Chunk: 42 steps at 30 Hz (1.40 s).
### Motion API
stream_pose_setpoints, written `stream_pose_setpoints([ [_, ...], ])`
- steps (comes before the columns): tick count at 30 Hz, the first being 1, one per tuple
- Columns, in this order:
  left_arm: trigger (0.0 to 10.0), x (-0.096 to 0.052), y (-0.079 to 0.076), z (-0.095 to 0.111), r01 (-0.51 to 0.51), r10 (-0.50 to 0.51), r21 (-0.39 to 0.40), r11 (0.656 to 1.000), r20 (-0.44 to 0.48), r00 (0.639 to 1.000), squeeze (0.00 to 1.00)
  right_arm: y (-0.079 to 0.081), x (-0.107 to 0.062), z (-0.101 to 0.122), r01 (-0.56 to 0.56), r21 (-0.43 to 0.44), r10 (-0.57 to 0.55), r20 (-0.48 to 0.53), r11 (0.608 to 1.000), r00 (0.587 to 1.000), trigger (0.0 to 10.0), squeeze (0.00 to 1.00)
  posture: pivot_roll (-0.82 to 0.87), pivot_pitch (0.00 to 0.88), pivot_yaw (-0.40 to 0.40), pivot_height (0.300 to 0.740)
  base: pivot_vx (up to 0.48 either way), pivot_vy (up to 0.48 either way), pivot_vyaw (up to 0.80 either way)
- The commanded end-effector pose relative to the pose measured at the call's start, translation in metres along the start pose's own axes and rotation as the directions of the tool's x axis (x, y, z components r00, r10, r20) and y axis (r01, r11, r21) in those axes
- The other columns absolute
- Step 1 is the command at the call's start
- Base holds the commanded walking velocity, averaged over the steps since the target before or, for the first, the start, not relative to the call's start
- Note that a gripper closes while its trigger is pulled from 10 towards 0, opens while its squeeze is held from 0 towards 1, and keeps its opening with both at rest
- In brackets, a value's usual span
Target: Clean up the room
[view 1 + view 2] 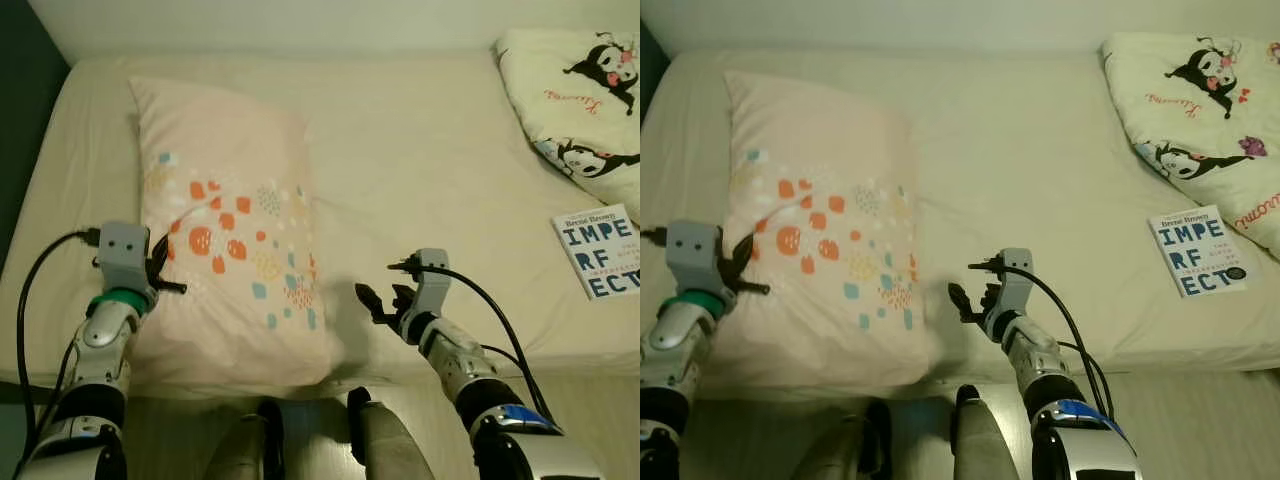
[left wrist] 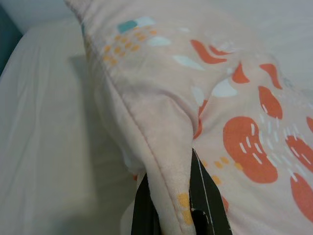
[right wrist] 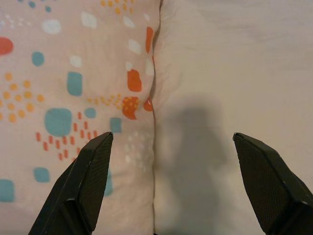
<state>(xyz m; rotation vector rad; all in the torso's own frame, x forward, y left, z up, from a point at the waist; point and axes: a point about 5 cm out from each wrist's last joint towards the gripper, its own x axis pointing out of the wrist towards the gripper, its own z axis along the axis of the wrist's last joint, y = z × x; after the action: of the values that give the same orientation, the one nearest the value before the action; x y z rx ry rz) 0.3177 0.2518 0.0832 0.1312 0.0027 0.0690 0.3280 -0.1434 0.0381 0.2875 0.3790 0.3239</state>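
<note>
A pale pink pillow [image 1: 230, 230] with orange and teal spots lies on the left half of the cream bed [image 1: 420, 170]. My left gripper [image 1: 165, 275] is shut on the pillow's left edge; the wrist view shows a fold of pillow fabric [image 2: 171, 161] pinched between the black fingers [image 2: 205, 196]. My right gripper [image 1: 385, 300] hovers open just right of the pillow's near right corner, its fingers [image 3: 88, 181] spread wide over the pillow edge [image 3: 146, 98] and the sheet.
A book [image 1: 598, 250] with blue letters lies at the bed's right edge. A cartoon-print blanket [image 1: 585, 90] is bunched at the far right. A dark wall [image 1: 20, 120] borders the bed's left side. My legs [image 1: 320, 440] stand against the bed's front edge.
</note>
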Motion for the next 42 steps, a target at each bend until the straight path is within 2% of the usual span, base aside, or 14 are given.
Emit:
stream_pose_setpoints([
  [1,10.0,-0.016,-0.01,-0.029,-0.038,0.029,-0.088,0.995,-0.1,0.995,0.0,0.002,-0.001,-0.01,0.003,0.015,-0.002,-0.025,1.0,1.0,10.0,0.0,-0.11,0.088,0.074,0.74,0.0,0.0,0.0],
  [2,10.0,-0.016,-0.01,-0.029,-0.038,0.029,-0.088,0.995,-0.1,0.995,0.0,0.002,-0.001,-0.01,0.003,0.015,-0.002,-0.025,1.0,1.0,10.0,0.0,-0.11,0.088,0.074,0.74,0.0,0.0,0.0],
  [3,10.0,-0.018,-0.015,-0.035,-0.043,0.028,-0.123,0.991,-0.121,0.992,0.0,0.003,0.0,-0.01,0.001,0.016,-0.001,-0.025,1.0,1.0,10.0,0.0,-0.11,0.088,0.074,0.74,0.0,0.0,0.0],
  [5,10.0,-0.018,-0.015,-0.035,-0.043,0.028,-0.123,0.991,-0.121,0.992,0.0,0.003,0.0,-0.01,0.001,0.016,-0.001,-0.025,1.0,1.0,10.0,0.0,-0.11,0.088,0.074,0.74,0.0,0.0,0.0],
  [6,10.0,-0.02,-0.022,-0.037,-0.032,0.015,-0.134,0.99,-0.128,0.992,0.0,0.004,0.0,-0.01,0.0,0.016,0.0,-0.024,1.0,1.0,10.0,0.0,-0.11,0.082,0.074,0.74,0.0,0.0,0.0],
  [7,10.0,-0.02,-0.042,-0.038,0.009,-0.031,-0.18,0.984,-0.12,0.992,0.0,0.004,0.001,-0.01,-0.001,0.017,0.001,-0.023,1.0,1.0,10.0,0.0,-0.11,0.075,0.077,0.74,0.0,0.0,0.0],
  [11,10.0,-0.02,-0.042,-0.038,0.009,-0.031,-0.18,0.984,-0.12,0.992,0.0,0.004,0.001,-0.01,-0.001,0.017,0.001,-0.023,1.0,1.0,10.0,0.0,-0.11,0.075,0.077,0.74,0.0,0.0,0.0],
  [13,10.0,-0.018,-0.063,-0.036,0.055,-0.083,-0.232,0.971,-0.111,0.99,0.0,0.004,0.001,-0.011,0.001,0.022,0.0,-0.022,1.0,1.0,10.0,0.0,-0.11,0.066,0.076,0.74,0.0,0.0,0.0],
  [14,10.0,-0.018,-0.063,-0.036,0.055,-0.083,-0.232,0.971,-0.111,0.99,0.0,0.004,0.001,-0.011,0.001,0.022,0.0,-0.022,1.0,1.0,10.0,0.0,-0.11,0.066,0.076,0.74,0.0,0.0,0.0],
  [16,10.0,-0.016,-0.078,-0.036,0.101,-0.133,-0.253,0.962,-0.111,0.985,0.0,0.005,0.001,-0.012,-0.001,0.024,0.002,-0.02,1.0,1.0,10.0,0.0,-0.11,0.061,0.075,0.74,0.0,0.0,0.0],
  [19,10.0,-0.015,-0.089,-0.035,0.145,-0.177,-0.243,0.959,-0.114,0.978,0.0,0.006,0.001,-0.012,0.0,0.025,0.0,-0.015,1.0,1.0,10.0,0.0,-0.11,0.058,0.077,0.74,0.0,0.0,0.0],
  [26,10.0,-0.009,-0.105,-0.025,0.236,-0.256,-0.195,0.952,-0.08,0.964,0.0,0.004,0.0,-0.012,0.014,0.034,-0.014,-0.009,0.999,1.0,10.0,0.0,-0.12,0.052,0.088,0.74,0.0,0.084,0.0],
  [34,10.0,0.003,-0.114,-0.007,0.295,-0.304,-0.164,0.941,-0.033,0.952,0.0,0.004,0.001,-0.01,0.023,0.042,-0.023,0.005,0.999,1.0,10.0,0.0,-0.13,0.053,0.098,0.74,0.0,0.316,0.0],
  [42,10.0,0.006,-0.117,-0.003,0.313,-0.32,-0.152,0.938,-0.022,0.947,0.0,0.004,0.001,-0.01,0.027,0.047,-0.027,0.009,0.999,1.0,10.0,0.0,-0.13,0.055,0.103,0.74,0.0,0.349,0.0],
])
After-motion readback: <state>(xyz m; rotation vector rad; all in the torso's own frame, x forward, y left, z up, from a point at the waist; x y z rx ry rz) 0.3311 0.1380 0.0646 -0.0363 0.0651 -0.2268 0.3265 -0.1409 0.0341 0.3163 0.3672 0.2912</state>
